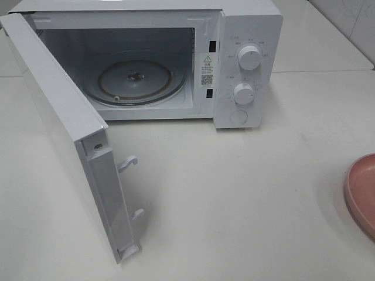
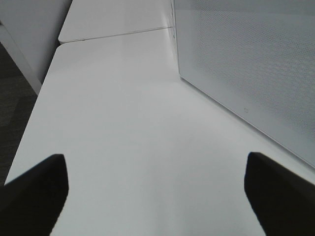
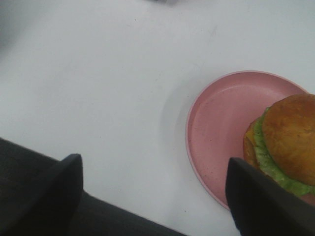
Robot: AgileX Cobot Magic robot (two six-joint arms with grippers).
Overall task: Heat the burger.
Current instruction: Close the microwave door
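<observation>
The burger (image 3: 290, 140), with a golden-brown bun and green lettuce at its edge, sits on a pink plate (image 3: 221, 118) in the right wrist view. My right gripper (image 3: 155, 196) hovers over the table beside the plate, open, nothing between its fingers; one fingertip (image 3: 256, 201) overlaps the plate's rim. The exterior high view shows only the plate's edge (image 1: 362, 190) at far right, and the burger is out of that view. The white microwave (image 1: 246, 58) stands open, its glass turntable (image 1: 136, 79) bare. My left gripper (image 2: 155, 196) is open above the table, next to the door's outer face (image 2: 246, 59).
The microwave door (image 1: 64, 134) swings out to the left toward the table's front. Two white knobs (image 1: 250, 57) and a round button sit on the control panel. A seam between two tabletops (image 2: 118, 34) runs behind the door. Dark floor lies past the table's edge (image 2: 19, 142).
</observation>
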